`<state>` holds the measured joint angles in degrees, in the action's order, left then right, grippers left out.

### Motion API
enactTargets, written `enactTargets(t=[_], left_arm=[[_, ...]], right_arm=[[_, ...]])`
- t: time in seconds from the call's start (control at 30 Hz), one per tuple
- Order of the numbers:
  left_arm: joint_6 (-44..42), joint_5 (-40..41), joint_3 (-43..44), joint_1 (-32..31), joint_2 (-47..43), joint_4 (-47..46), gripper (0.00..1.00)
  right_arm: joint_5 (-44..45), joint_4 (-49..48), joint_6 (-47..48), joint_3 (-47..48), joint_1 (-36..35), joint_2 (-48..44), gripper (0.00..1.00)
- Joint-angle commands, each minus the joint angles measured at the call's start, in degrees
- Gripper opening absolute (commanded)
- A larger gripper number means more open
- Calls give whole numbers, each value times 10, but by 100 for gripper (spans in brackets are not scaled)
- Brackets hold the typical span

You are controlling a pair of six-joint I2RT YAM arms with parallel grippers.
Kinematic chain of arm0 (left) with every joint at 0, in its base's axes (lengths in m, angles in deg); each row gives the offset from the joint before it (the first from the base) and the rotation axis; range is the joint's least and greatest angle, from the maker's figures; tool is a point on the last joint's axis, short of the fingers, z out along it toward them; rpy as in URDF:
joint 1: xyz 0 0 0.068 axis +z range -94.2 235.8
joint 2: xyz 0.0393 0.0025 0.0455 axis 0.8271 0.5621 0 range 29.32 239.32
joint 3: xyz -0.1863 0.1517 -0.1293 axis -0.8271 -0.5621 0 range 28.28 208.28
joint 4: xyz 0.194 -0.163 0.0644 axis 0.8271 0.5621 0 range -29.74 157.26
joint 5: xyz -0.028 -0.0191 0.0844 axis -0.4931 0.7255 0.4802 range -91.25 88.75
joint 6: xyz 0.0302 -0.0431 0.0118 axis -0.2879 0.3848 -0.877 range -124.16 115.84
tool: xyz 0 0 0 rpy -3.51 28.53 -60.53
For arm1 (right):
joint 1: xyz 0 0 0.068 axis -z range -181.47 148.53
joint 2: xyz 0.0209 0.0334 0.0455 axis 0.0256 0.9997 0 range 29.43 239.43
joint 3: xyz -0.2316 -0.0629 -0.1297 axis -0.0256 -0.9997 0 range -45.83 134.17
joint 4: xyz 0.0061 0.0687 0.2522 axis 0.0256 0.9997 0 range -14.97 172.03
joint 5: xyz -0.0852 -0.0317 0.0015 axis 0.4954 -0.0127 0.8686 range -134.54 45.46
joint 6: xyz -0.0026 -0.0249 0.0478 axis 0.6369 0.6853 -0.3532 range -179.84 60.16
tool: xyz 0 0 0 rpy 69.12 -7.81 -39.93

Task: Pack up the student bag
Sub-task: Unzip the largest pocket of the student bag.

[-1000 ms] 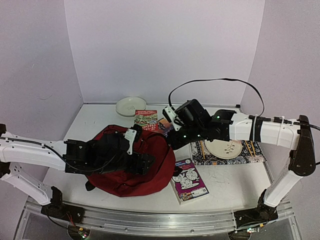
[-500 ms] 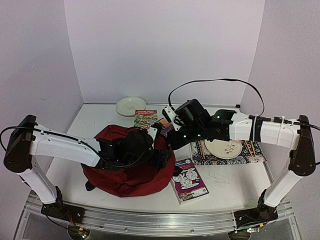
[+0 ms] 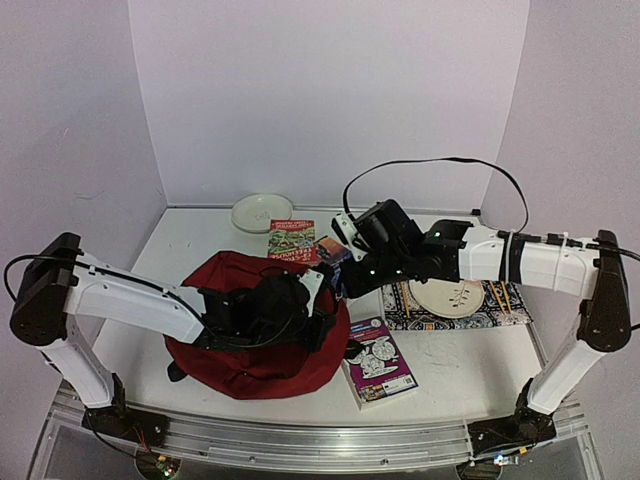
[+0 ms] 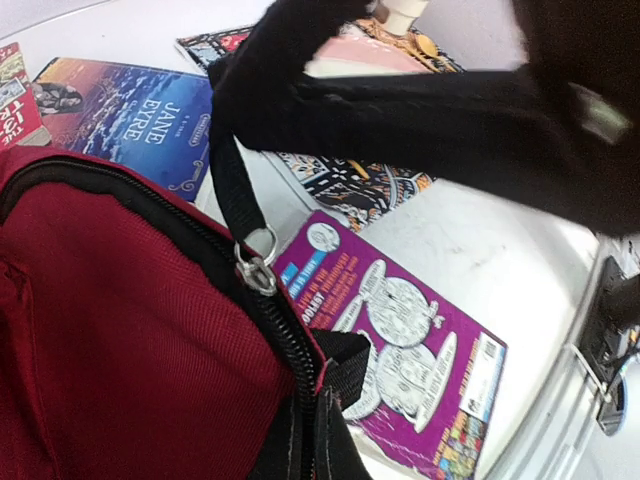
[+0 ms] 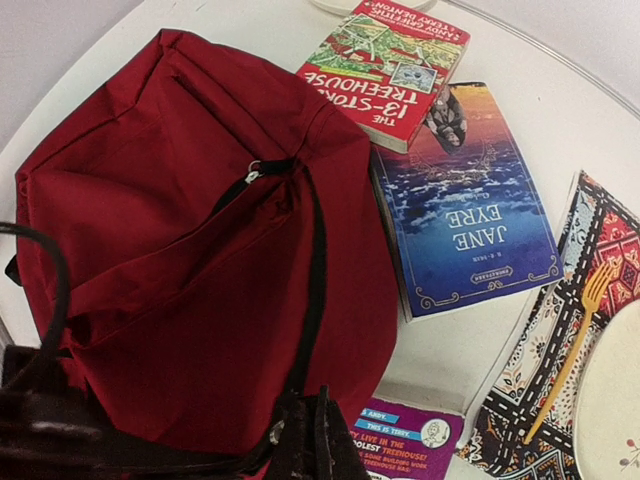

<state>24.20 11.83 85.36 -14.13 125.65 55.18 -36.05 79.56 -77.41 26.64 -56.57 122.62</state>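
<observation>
Over on the left-centre of the white table [image 3: 190,240], the big dark red fabric backpack [image 3: 255,350] is lying slumped on its side, with its black zip running along the edge nearest the books.

The left gripper [image 3: 318,300] is reaching across the bag. From its wrist camera it looks like it's pinching the bag's edge at the zip, below the metal slider [image 4: 258,272]. The right gripper [image 5: 308,440] is holding the zip pull at the bag's rim with its fingers close together. I honestly can't tell if it's got any fabric as well.

So I'm guessing it's working the zip open before loading. To do that well, it needs to pull along the zip line rather than upward, with the left arm pinning the fabric so the whole bag isn't sliding.

Waiting to go in: the blue Jane Eyre paperback [image 5: 465,215], the red Treehouse book [image 5: 385,60] and the purple puzzle book [image 4: 400,350], all just beside the bag.
</observation>
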Motion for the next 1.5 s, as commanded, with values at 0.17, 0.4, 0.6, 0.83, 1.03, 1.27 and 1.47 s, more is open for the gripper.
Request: enactTargets(t=[0.17, 0.4, 0.6, 0.83, 1.03, 1.27, 1.47], left_arm=[[-22, -20, -47, -65, -105, 35, 0], [-44, 8, -34, -114, -136, 91, 0], [-46, 48, -28, -154, -162, 115, 0], [-39, 97, -24, -187, -170, 136, 0], [-24, 152, -46, -195, -199, 140, 0], [2, 239, -72, -191, -225, 158, 0], [21, 222, -81, -151, -221, 162, 0]], right_arm=[[20, -7, 9, 77, 36, 60, 0], [5, -7, 32, 149, 48, 136, 0], [-18, -7, 51, 218, 51, 214, 0], [-40, -7, 59, 289, 55, 285, 0], [-63, -7, 53, 322, 61, 311, 0], [-126, -7, 57, 353, 61, 315, 0], [-138, -7, 39, 331, 61, 269, 22]])
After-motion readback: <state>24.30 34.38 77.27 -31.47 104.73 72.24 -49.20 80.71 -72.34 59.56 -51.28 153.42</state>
